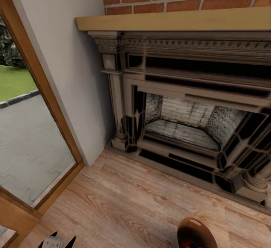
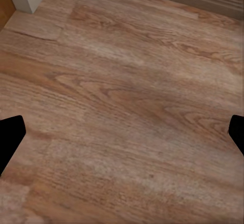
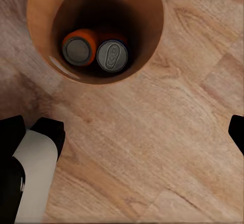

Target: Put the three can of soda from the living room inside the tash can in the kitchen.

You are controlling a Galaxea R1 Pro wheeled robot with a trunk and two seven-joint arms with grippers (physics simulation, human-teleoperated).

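Head view faces a brick fireplace (image 1: 195, 127) w/ a pale wood mantel (image 1: 173, 20), a grey wall (image 1: 64, 67) and a glass door (image 1: 22, 127) at left. The trash bin (image 3: 96, 30) stands on the wood floor (image 3: 152, 132); its rim (image 1: 194, 233) shows low in the head view. Inside it are two cans w/ silver tops: one orange can (image 3: 79, 48), and a second can (image 3: 112, 56), touching it. Left gripper (image 2: 122, 135) hangs wide open over bare floor. Right gripper (image 3: 137, 132) also wide, holding nothing, just beside the bin.

No legible text or labels anywhere.
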